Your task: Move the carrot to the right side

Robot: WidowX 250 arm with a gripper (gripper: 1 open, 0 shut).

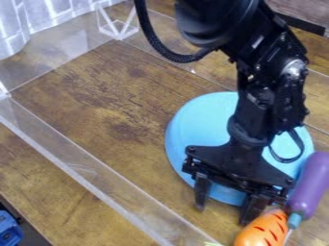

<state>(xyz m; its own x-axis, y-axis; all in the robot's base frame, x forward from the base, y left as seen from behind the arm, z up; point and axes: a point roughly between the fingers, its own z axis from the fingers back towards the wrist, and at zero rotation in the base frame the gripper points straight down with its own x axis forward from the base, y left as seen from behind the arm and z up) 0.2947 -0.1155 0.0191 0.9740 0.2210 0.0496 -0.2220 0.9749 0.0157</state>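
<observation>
The orange carrot (267,231) lies at the bottom right of the wooden table, its light green top cut off by the bottom edge. My gripper (232,203) hangs from the black arm just left of and above the carrot, over the front rim of the blue plate (193,130). Its two dark fingers (201,195) stand apart with nothing between them. The right finger is very close to the carrot; whether it touches it I cannot tell.
A glossy purple-handled tool (311,187) lies at the right edge, beside the carrot and the plate. A clear plastic wall (90,159) runs diagonally along the table's left and front. The wooden tabletop (103,96) stretches to the left of the plate.
</observation>
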